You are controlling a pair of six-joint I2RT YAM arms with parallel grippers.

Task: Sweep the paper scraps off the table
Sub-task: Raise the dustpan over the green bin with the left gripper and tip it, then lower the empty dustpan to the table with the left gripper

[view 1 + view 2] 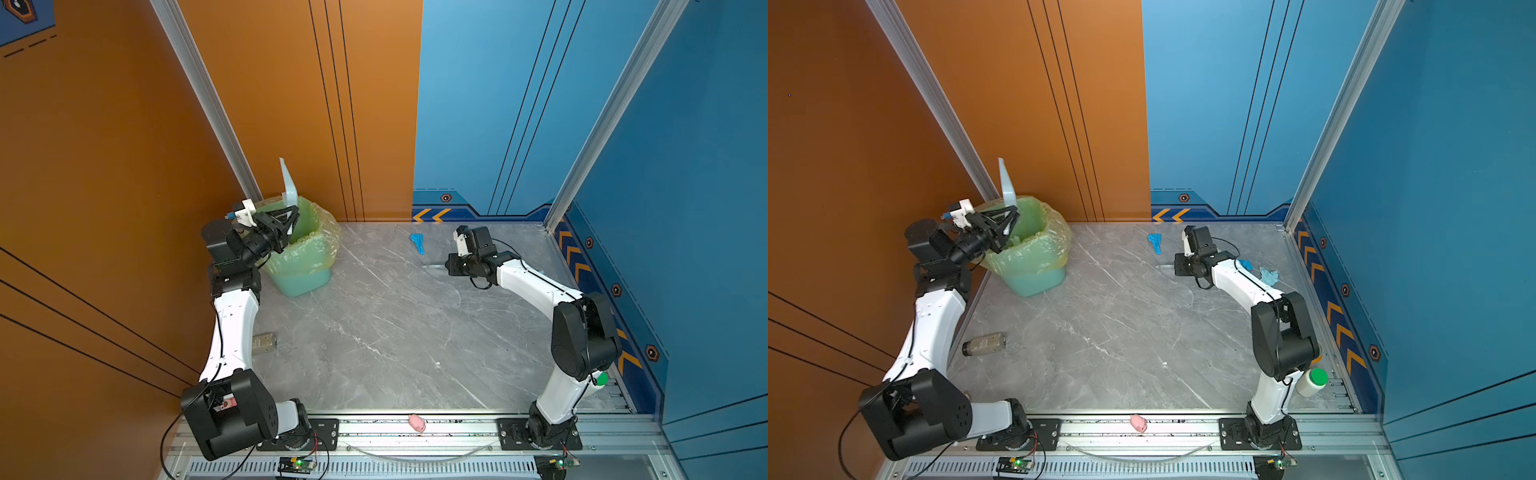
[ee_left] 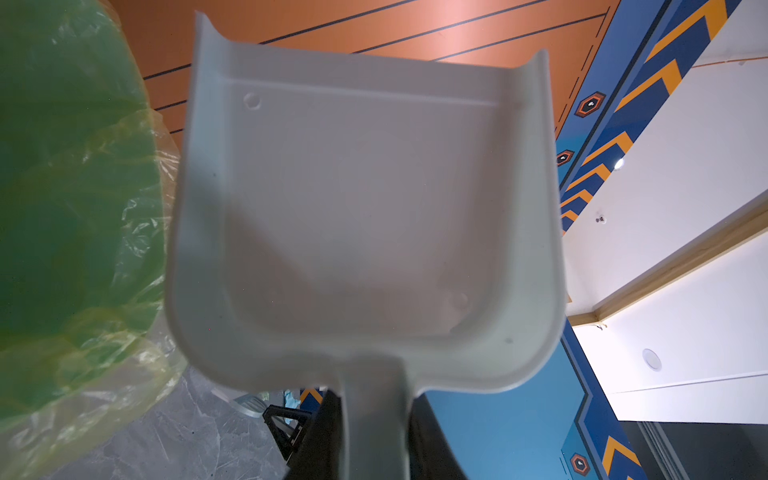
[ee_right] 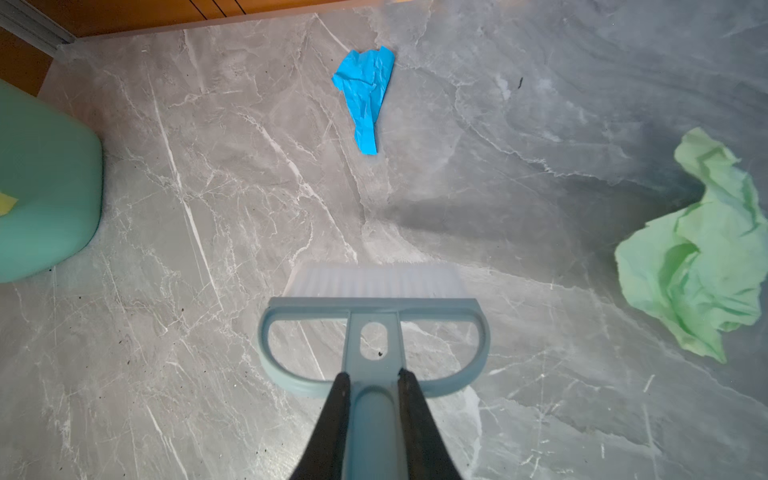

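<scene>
Black fingers (image 3: 332,415) of the right gripper (image 3: 374,376) pinch the handle of a grey-blue brush (image 3: 374,305), bristles aimed at the counter (image 3: 166,332); contact cannot be told. Ahead of the bristles and apart from them lies a blue paper scrap (image 3: 365,95), which both top views place near the back wall. Only the right wrist view gives a crumpled pale green scrap (image 3: 698,257), off to the brush's side. In a top view, light blue scraps (image 1: 1268,275) lie just beside the right forearm. The left gripper (image 1: 293,215) is clamped on the dustpan (image 2: 365,208) handle, with the pan upright over a bag-lined green bin (image 1: 307,282). The left wrist view shows the pan's inner face close up, with a dark finger on either side of the handle.
</scene>
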